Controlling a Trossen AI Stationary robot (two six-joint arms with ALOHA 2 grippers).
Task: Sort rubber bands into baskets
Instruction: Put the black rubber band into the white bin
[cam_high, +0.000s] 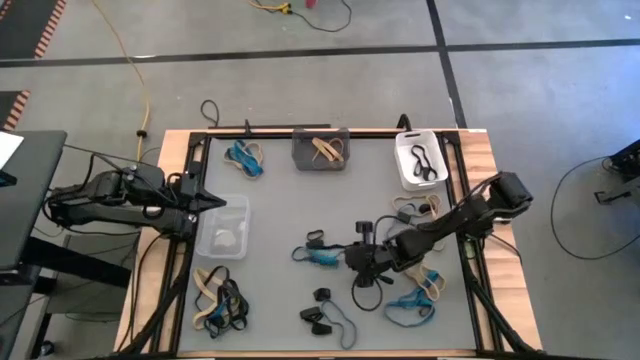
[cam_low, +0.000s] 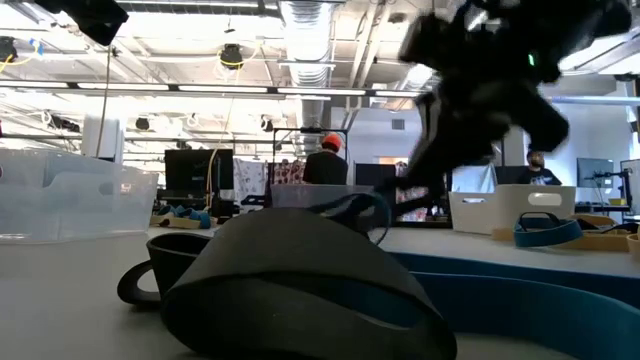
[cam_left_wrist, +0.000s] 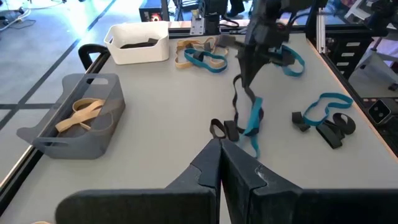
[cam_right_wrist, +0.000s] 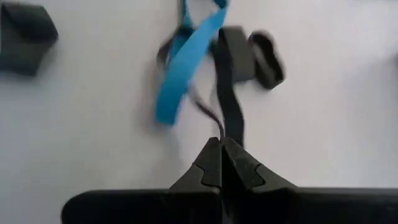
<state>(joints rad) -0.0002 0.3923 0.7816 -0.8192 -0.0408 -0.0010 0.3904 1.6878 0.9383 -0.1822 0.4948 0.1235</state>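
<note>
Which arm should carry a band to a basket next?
The right arm. Its claw is already shut on a black band at mid-table, with a blue band hanging tangled alongside. The left claw is shut and empty beside the clear basket.

In the low view a black rubber band (cam_low: 300, 290) fills the foreground, blurred and hiding most of the table; the right gripper (cam_low: 480, 90) is a dark smear

You had three baskets on the table: a grey one (cam_high: 321, 150) at the far edge holding tan bands (cam_high: 327, 150), a white one (cam_high: 417, 160) at the far right holding a black band (cam_high: 423, 163), and a clear one (cam_high: 222, 228) at left. Loose blue, black and tan bands lay scattered, with a blue and black tangle (cam_high: 325, 254) at centre.
</note>
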